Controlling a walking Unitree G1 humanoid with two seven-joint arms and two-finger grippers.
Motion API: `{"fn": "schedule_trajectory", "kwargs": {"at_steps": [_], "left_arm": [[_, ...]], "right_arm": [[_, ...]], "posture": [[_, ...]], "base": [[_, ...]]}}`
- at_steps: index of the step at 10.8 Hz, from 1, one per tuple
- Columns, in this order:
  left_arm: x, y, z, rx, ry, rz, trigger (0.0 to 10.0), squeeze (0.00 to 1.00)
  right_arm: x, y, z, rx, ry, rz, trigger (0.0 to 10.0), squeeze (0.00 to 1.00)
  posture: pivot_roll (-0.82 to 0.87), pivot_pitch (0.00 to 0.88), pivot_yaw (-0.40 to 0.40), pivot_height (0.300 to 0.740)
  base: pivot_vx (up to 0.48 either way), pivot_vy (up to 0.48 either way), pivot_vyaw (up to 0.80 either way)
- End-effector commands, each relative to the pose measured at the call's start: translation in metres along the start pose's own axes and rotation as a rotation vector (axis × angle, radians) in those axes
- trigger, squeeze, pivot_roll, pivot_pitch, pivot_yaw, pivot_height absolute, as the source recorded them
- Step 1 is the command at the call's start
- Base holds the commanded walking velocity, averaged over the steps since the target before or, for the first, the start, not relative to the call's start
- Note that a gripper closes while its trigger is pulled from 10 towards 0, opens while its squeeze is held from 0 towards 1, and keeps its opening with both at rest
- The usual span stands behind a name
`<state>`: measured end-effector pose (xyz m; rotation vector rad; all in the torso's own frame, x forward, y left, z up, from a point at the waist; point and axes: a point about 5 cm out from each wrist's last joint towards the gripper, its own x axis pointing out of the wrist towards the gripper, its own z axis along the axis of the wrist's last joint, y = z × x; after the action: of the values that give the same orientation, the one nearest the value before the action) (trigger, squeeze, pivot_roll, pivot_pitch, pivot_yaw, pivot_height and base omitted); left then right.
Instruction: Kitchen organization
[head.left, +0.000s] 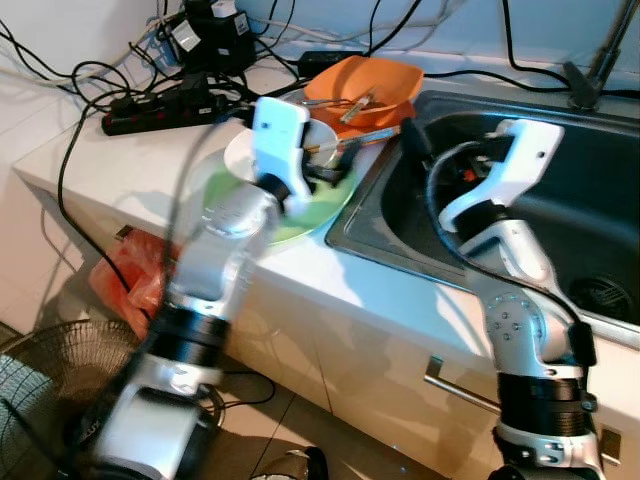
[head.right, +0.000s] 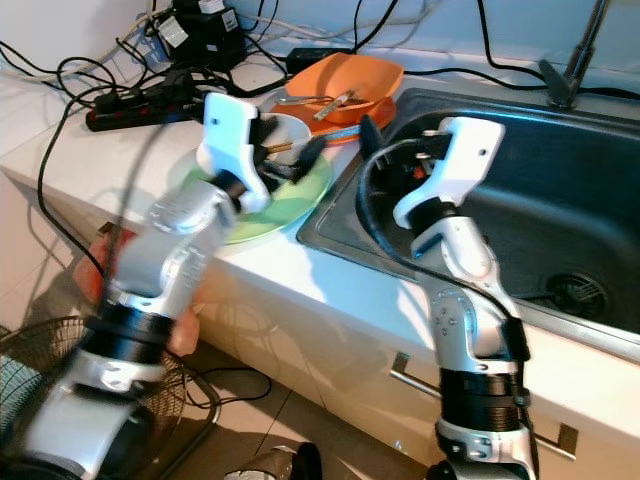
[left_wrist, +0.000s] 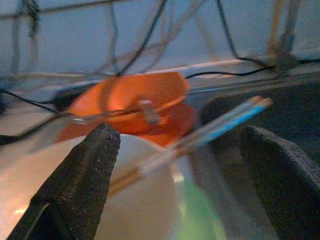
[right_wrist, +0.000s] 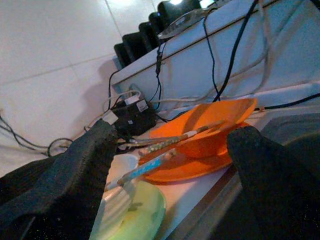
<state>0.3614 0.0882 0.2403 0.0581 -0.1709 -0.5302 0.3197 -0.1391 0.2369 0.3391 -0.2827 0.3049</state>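
Observation:
A white bowl (head.left: 240, 155) sits on a green plate (head.left: 310, 215) on the counter, and chopsticks (head.left: 365, 137) rest across the bowl. Behind them stands an orange bowl (head.left: 385, 80) on an orange plate, with utensils inside. My left gripper (head.left: 322, 172) hovers over the white bowl, open, and the chopsticks (left_wrist: 215, 130) run between its fingers (left_wrist: 85, 175) untouched. Open as well, my right gripper (head.left: 415, 140) hangs at the left rim of the sink (head.left: 560, 220), facing the orange bowl (right_wrist: 215, 125). Nothing lies between its fingers (right_wrist: 75, 170).
A black power strip (head.left: 160, 105) and tangled cables lie on the counter at the back left. A faucet (head.left: 600, 60) rises behind the sink. On the floor are a fan (head.left: 40, 400) and a red bag (head.left: 130, 275). A drawer handle (head.left: 460, 385) juts below the sink.

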Motion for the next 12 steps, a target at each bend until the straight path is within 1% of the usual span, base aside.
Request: {"fn": "schedule_trajectory", "kwargs": {"at_steps": [1, 2, 3, 5, 6, 8, 9, 12], "left_arm": [[0.0, 0.004, 0.003, 0.048, -0.003, -0.009, 10.0, 0.0], [-0.001, 0.01, 0.0, 0.092, 0.014, -0.019, 10.0, 0.0], [0.0, 0.014, -0.002, 0.176, 0.023, -0.049, 10.0, 0.0], [0.003, 0.015, -0.004, 0.25, 0.023, -0.089, 10.0, 0.0], [0.006, 0.016, -0.004, 0.285, 0.007, -0.099, 10.0, 0.0], [0.01, 0.017, -0.005, 0.346, -0.003, -0.105, 10.0, 0.0], [0.013, 0.018, -0.006, 0.385, -0.006, -0.103, 10.0, 0.0], [0.02, 0.019, -0.013, 0.399, 0.004, -0.102, 10.0, 0.0]], "right_arm": [[-0.003, -0.002, 0.005, -0.006, -0.008, -0.017, 10.0, 0.0], [-0.01, -0.011, 0.005, -0.055, 0.044, -0.037, 10.0, 0.0], [-0.024, -0.015, -0.003, -0.071, 0.163, 0.044, 10.0, 0.0], [-0.04, -0.02, -0.007, -0.083, 0.267, 0.119, 10.0, 0.0], [-0.049, -0.02, -0.006, -0.106, 0.302, 0.172, 10.0, 0.0], [-0.054, -0.016, -0.002, -0.104, 0.315, 0.218, 10.0, 0.0], [-0.056, -0.01, -0.001, -0.099, 0.313, 0.253, 10.0, 0.0], [-0.062, 0.004, 0.0, -0.08, 0.307, 0.287, 10.0, 0.0]], "posture": [[0.08, 0.081, 0.139, 0.74], [0.07, 0.086, 0.14, 0.74], [0.07, 0.089, 0.14, 0.74], [0.06, 0.094, 0.145, 0.74], [0.05, 0.097, 0.149, 0.74], [0.04, 0.106, 0.155, 0.74], [0.04, 0.111, 0.158, 0.74], [0.01, 0.142, 0.165, 0.74]], "base": [[0.0, 0.0, 0.0], [0.0, 0.0, 0.0], [0.0, 0.0, 0.0], [0.0, 0.0, 0.0], [0.0, 0.0, 0.0], [0.0, 0.0, 0.0], [0.0, 0.0, 0.0], [0.0, 0.0, 0.0]]}}
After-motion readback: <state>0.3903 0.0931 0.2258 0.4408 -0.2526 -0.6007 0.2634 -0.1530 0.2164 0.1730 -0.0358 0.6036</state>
